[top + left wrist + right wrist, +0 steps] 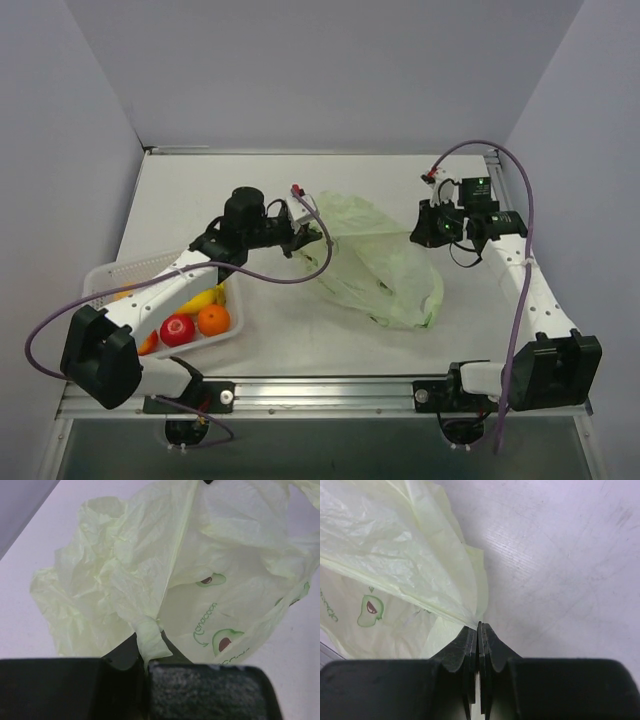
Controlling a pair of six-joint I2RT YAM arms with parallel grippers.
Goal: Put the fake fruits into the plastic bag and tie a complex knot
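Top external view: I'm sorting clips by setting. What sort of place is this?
Probably a robot lab cell: plain walls box in a white table, two arms bolted at its edge, fake fruits and a plastic bag as props.

A white table (200, 190) stands in a plain booth, closed in by a back wall (320, 70) and side walls (60, 150), all bare lavender-grey. A metal rail (330, 385) runs along its near edge. The light is soft and even.

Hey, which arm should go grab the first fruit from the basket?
Left, probably. The white basket with the fruits sits on its side; the right gripper is far across, pinching the plastic bag edge. The left gripper must release the bag first.
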